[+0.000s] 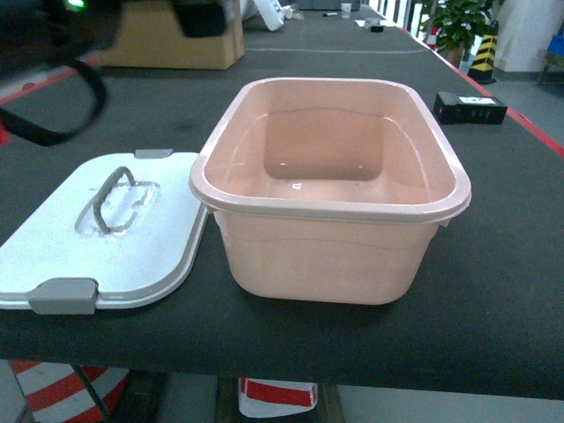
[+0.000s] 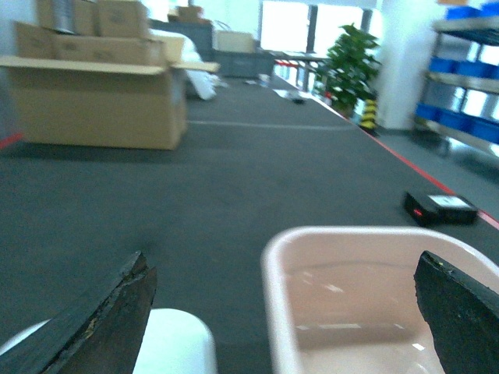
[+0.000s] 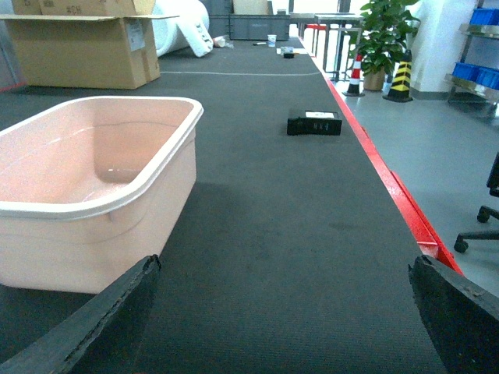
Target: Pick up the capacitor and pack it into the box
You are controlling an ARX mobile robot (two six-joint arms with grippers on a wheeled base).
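The box (image 1: 330,210), a pale pink tub, stands open and empty at the table's middle. Its white lid (image 1: 53,256), with grey clasp and handle, lies flat to the left of it. I see no capacitor in any view. My left gripper (image 2: 282,261) is open with nothing between its fingers; it hovers over the box's left rim (image 2: 269,265) and the lid's corner (image 2: 175,343). In the head view the left arm (image 1: 53,35) is a dark blur at the top left. My right gripper (image 3: 284,263) is open and empty, low over the mat right of the box (image 3: 93,249).
A brown cardboard carton (image 1: 176,40) stands at the back left. A flat black block with a white label (image 1: 470,107) lies at the back right near the table's red edge (image 3: 390,179). Blue bins on shelves (image 2: 468,70), a plant and cones stand beyond the table.
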